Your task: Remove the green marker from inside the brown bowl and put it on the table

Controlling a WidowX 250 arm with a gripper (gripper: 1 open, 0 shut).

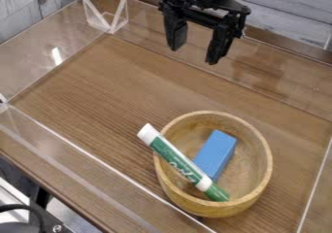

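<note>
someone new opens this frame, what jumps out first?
The brown bowl at lower right, holding the green marker, which lies slantwise with its white end poking over the left rim, and a blue block beside it. Then the black gripper at top centre, jaws open and pointing down, hanging above the bare table well back from the bowl.

Wood grain everywhere here — the large brown wood-grain table [130,91] shows a soft sheen, hemmed by clear glossy acrylic walls [58,38]. The round light tan wooden bowl [253,193] looks smooth and matt — the slim white-ended green marker [176,159] and blue rectangular block [216,154] read as plastic.
</note>
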